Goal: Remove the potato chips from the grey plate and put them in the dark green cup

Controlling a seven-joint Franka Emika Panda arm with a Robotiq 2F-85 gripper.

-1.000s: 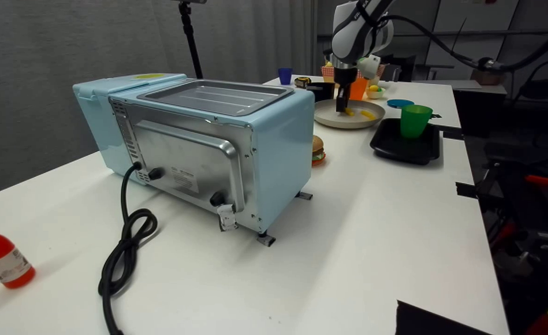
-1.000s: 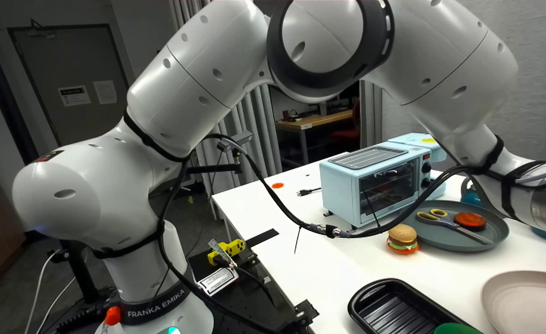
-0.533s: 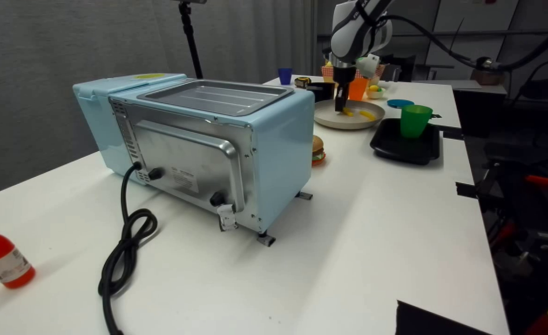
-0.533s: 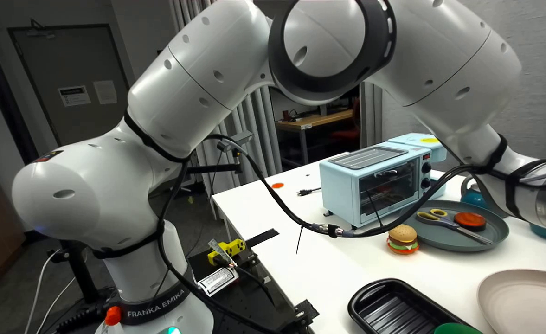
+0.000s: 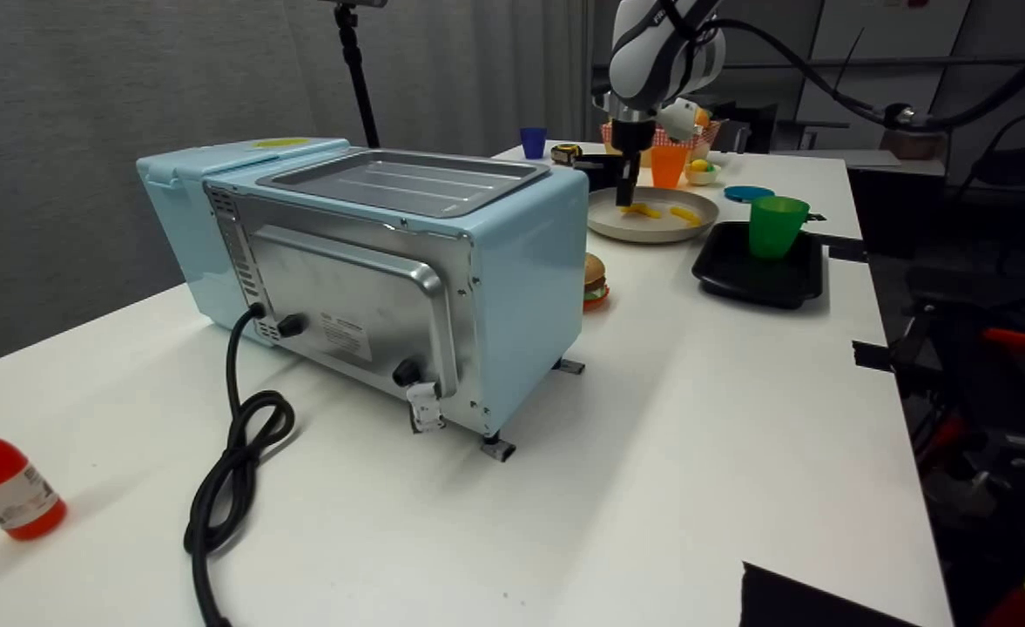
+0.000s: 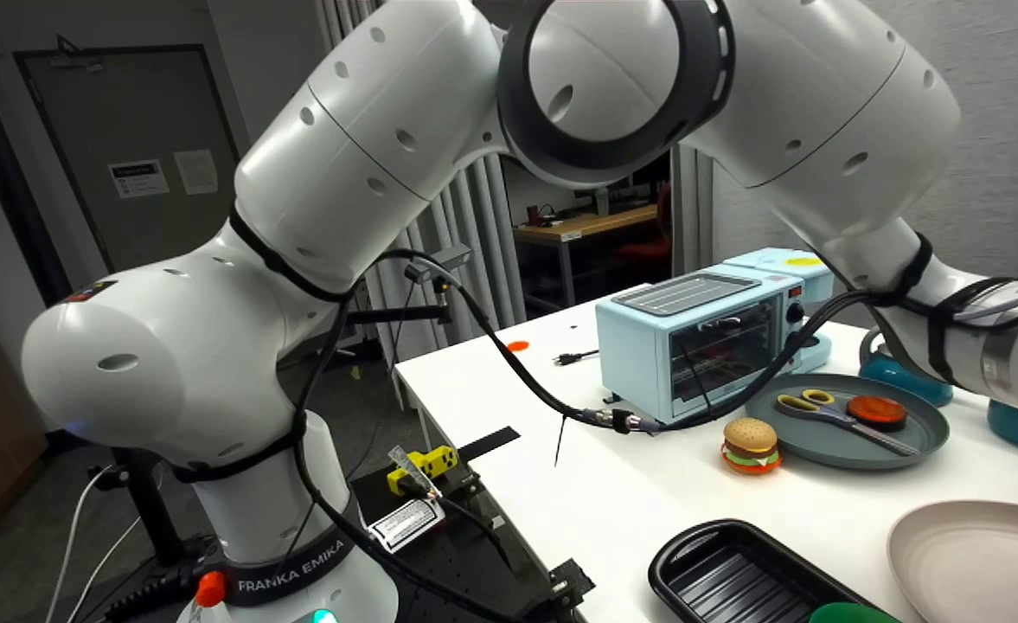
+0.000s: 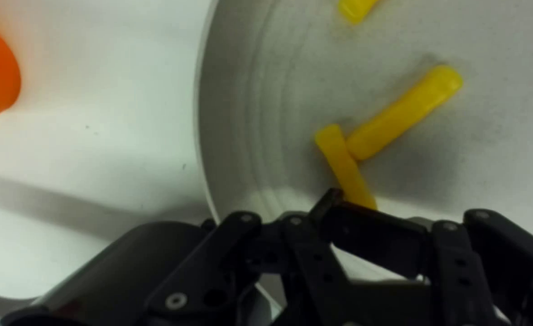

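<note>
Gripper (image 5: 626,203) | closed, nearer plate (image 5: 649,232) rim than before | chips (image 5: 645,211) less hidden

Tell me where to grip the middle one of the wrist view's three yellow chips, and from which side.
Probably best pinched from straight above, across its narrow width, slightly toward its upper-right end in that view. The middle chip lies along the grey plate with both long sides exposed, while its lower-left end seems to touch another chip.

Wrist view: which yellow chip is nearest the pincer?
The lowest yellow chip, its lower end hidden behind the pincer; the middle chip and the top chip lie farther off.
</note>
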